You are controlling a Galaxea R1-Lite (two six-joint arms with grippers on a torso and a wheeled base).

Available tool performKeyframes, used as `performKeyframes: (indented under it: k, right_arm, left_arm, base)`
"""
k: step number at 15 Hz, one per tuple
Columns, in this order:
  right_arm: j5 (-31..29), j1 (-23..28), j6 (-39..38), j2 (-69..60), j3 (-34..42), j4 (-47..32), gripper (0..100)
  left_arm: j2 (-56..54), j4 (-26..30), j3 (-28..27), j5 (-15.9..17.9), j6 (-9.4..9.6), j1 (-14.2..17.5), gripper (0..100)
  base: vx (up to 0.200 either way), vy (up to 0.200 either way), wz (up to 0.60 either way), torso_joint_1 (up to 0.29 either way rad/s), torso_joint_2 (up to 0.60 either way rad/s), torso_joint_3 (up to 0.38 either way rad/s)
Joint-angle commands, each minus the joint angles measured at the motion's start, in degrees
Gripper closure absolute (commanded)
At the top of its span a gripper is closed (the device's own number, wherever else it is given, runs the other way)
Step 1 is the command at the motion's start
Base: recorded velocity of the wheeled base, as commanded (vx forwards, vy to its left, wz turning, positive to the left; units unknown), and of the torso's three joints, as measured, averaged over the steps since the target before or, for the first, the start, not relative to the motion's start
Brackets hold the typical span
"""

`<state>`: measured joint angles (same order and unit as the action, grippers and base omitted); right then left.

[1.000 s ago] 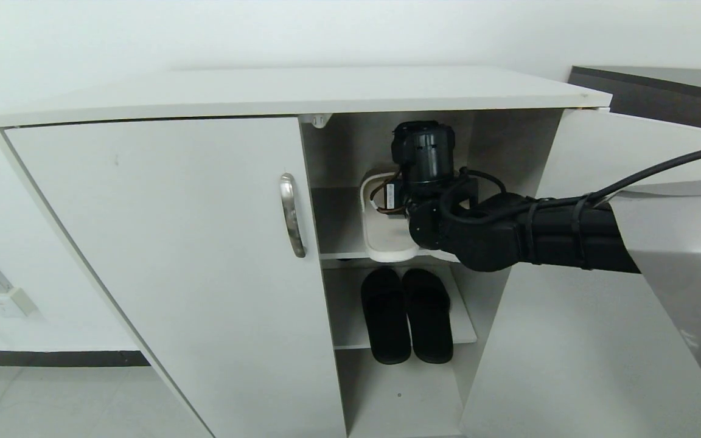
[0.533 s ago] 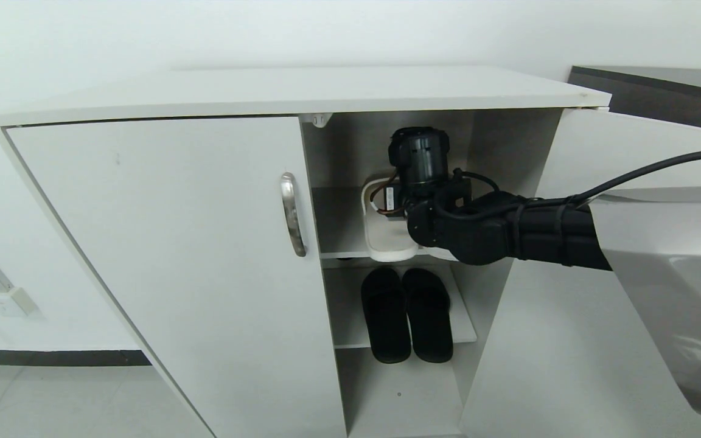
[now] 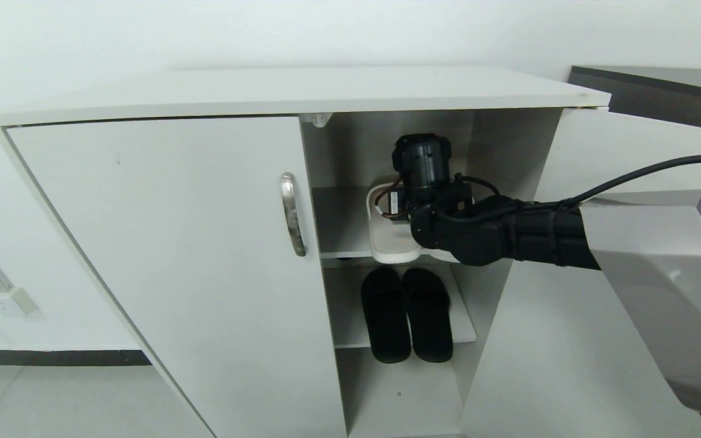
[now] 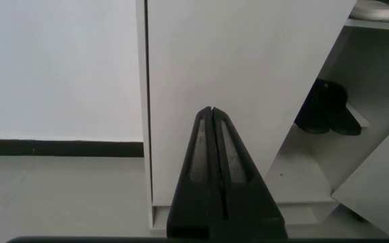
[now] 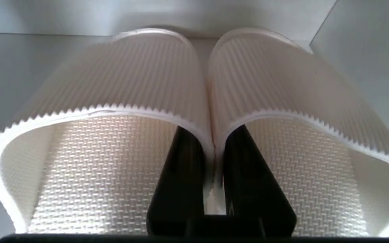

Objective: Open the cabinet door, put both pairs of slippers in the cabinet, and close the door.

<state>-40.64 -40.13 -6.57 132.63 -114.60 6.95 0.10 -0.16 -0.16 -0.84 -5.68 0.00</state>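
The white cabinet (image 3: pixel 302 91) stood with its right door (image 3: pixel 569 340) swung open and its left door (image 3: pixel 162 243) shut. Over the upper shelf (image 3: pixel 338 219) were the white slippers (image 5: pixel 134 88), side by side, their adjoining strap walls pinched between the right gripper's (image 5: pixel 213 145) jaws, one finger inside each slipper. The black slippers (image 3: pixel 406 316) lay paired on the lower shelf (image 3: pixel 344 304), ends overhanging its front edge. The left gripper (image 4: pixel 212 121) hung low before the shut door, jaws pressed together. A metal handle (image 3: pixel 290 214) ran upright along that door's edge

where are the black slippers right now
Head view: the black slippers sit side by side on the cabinet's lower shelf, just below the white slippers on the upper shelf.
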Motion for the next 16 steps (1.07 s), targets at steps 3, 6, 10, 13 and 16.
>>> performKeyframes:
  k: [3, 6, 10, 13, 16]
  right_arm:
    - [-0.05, -0.03, -0.02, -0.01, 0.01, -0.01, 0]
    - [-0.05, -0.56, -0.11, -1.33, 0.01, -0.01, 0]
    - [-0.49, -2.85, -0.46, -6.51, 7.03, 0.52, 0]
    - [-0.67, -5.13, -1.25, -11.78, 13.88, 0.52, 0]
    - [-0.58, -8.38, -3.54, -18.82, 23.72, 0.61, 0]
  left_arm:
    - [-0.01, -0.02, -0.02, -0.04, -0.03, 0.09, 100]
    - [-0.01, -0.02, 0.07, -0.04, -0.12, 0.00, 100]
    - [-0.01, -0.02, -0.02, -0.04, -0.12, 0.09, 100]
    - [-0.01, -0.02, -0.02, -0.04, -0.12, 0.00, 100]
    - [-0.01, -0.02, -0.02, -0.04, -0.12, 0.09, 100]
  base:
    - [0.000, 0.000, 0.00, 0.000, 0.00, 0.000]
    - [0.000, 0.000, 0.00, 0.000, 0.00, 0.000]
    - [0.000, 0.000, 0.00, 0.000, 0.00, 0.000]
    - [0.000, 0.000, 0.00, 0.000, 0.00, 0.000]
    - [0.000, 0.000, 0.00, 0.000, 0.00, 0.000]
